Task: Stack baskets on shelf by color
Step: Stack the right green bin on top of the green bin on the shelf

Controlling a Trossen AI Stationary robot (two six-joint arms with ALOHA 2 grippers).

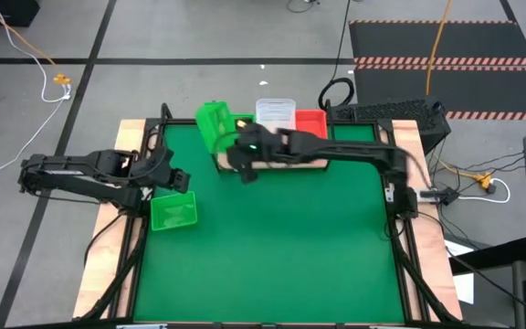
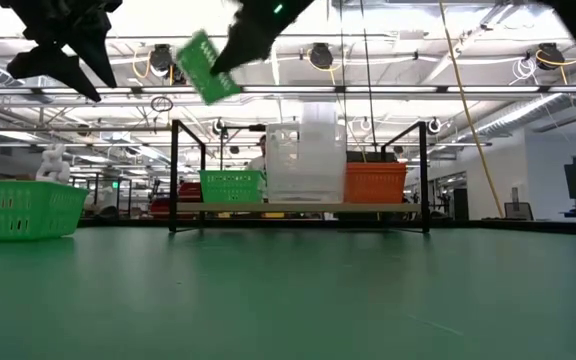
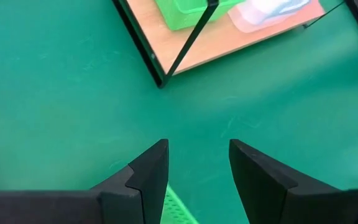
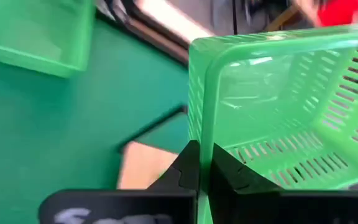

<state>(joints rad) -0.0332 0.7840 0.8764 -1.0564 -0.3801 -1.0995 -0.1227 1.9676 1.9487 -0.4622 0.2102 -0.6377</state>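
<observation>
Over on the left, the left gripper (image 1: 179,177) hangs above the mat with its fingers parted and nothing between them. Just below it a small green plastic lattice basket (image 1: 173,212) sits on the green mat (image 1: 272,247), well apart from the shelf.

Moving right, the right gripper (image 1: 242,167) is clenched on the rim of a second green plastic basket (image 4: 278,112), which it holds high and tilted above the left end of the light wooden shelf on its black wire frame (image 2: 298,207). On the shelf stand a green basket (image 2: 232,185), a stack of clear see-through baskets (image 2: 306,150) and a red-orange basket (image 2: 375,182).

My worry is the tilt: the pinch is only on one thin wall, so the basket could swing or slip. Lowered crooked, I reckon it would catch the rim of the green one beneath instead of nesting, or knock the clear stack beside it.
</observation>
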